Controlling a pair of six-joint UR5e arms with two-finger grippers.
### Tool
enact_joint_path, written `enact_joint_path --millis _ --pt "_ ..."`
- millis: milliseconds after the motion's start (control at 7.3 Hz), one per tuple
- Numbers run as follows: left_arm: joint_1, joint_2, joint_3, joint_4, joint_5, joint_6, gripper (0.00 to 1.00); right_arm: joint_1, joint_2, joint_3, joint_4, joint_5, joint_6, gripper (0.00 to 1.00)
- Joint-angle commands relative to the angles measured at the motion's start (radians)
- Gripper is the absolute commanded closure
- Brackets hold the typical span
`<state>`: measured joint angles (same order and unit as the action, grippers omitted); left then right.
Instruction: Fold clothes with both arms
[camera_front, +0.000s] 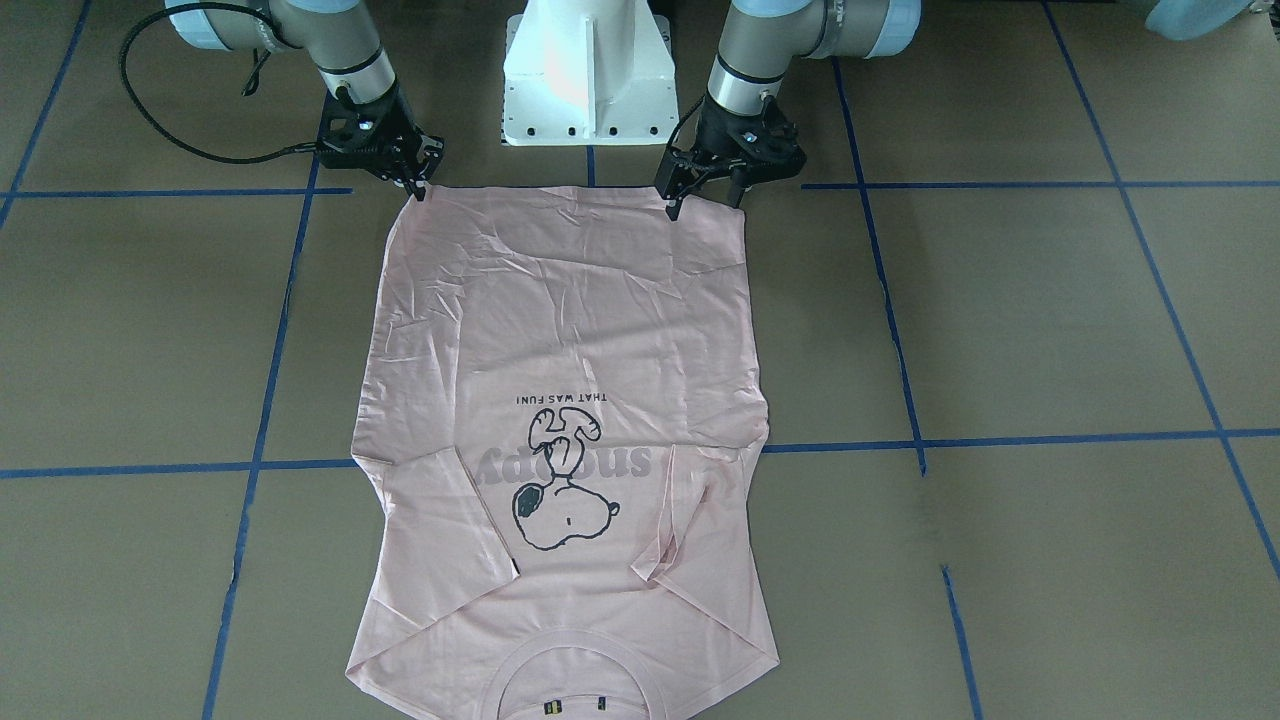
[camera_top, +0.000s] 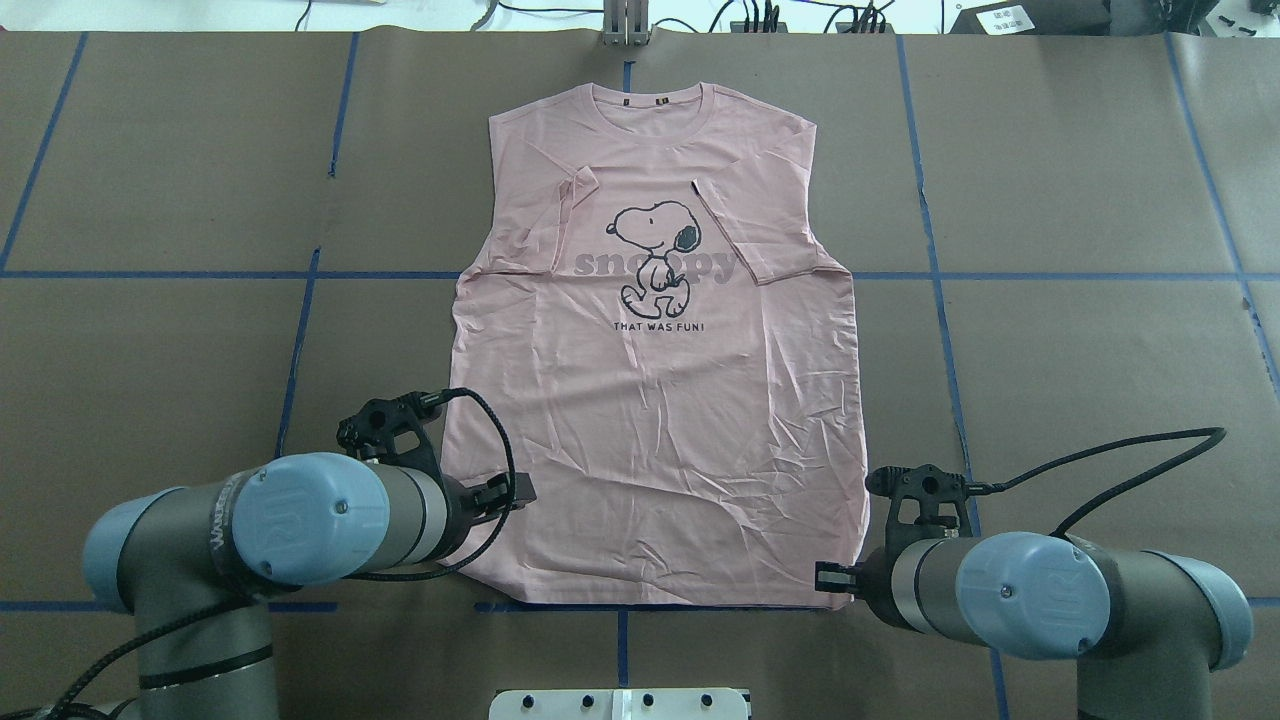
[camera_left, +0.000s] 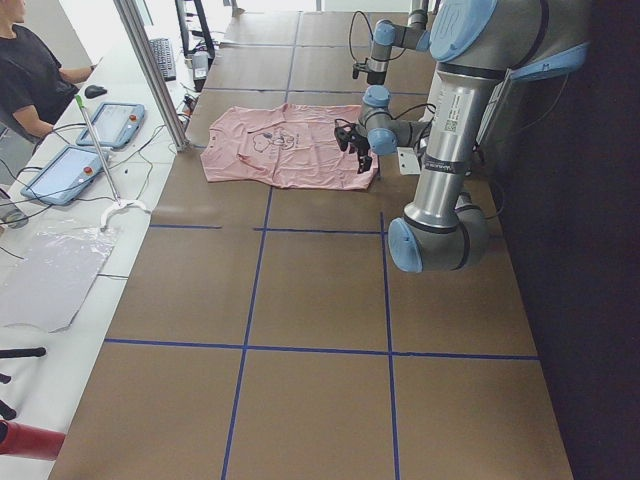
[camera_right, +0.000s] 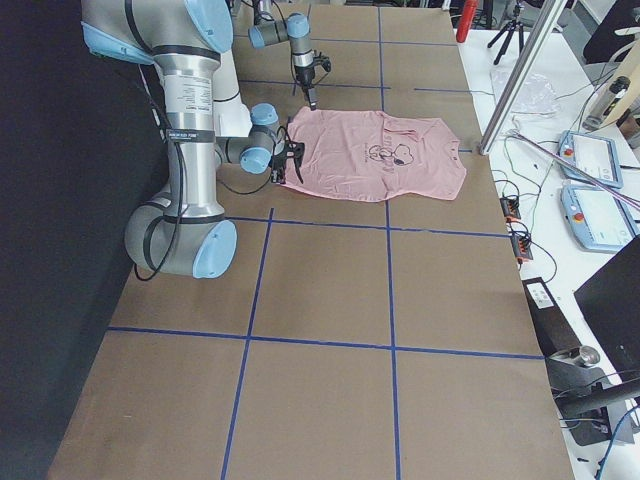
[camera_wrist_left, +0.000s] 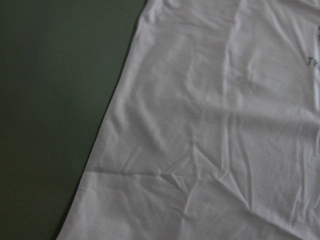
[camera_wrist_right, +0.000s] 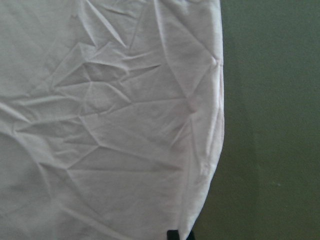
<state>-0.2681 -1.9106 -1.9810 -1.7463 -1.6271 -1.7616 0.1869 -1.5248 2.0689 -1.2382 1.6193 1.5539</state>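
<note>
The pale pink T-shirt (camera_front: 560, 330) lies flat and print up on the brown table, both sleeves folded inward. Its collar is far from me and its hem is near my base. It also shows in the overhead view (camera_top: 660, 420). My left gripper (camera_front: 706, 203) is open, its fingers spread over the hem corner on my left. My right gripper (camera_front: 415, 186) looks shut on the hem corner on my right. The right wrist view shows a black fingertip (camera_wrist_right: 172, 235) at the shirt's edge (camera_wrist_right: 210, 150). The left wrist view shows only cloth (camera_wrist_left: 210, 125) and table.
The white pedestal base (camera_front: 590, 75) stands just behind the hem. Blue tape lines (camera_top: 930, 270) grid the brown table. A black cable (camera_top: 1130, 450) loops from the right wrist. An operator (camera_left: 30, 70) sits with tablets beyond the table's far edge.
</note>
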Motion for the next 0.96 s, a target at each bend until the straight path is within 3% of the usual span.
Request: enact_joint_path --millis 0,822 --pt "0.059 0.033 0.019 0.001 0.026 -0.021 0.00 0.000 0.009 -0.001 0.000 0.001 0.000 1.00" --pt "0.076 0.045 0.039 0.002 0.046 -0.019 0.06 0.003 0.017 -0.001 0.000 0.001 -0.002 1.00"
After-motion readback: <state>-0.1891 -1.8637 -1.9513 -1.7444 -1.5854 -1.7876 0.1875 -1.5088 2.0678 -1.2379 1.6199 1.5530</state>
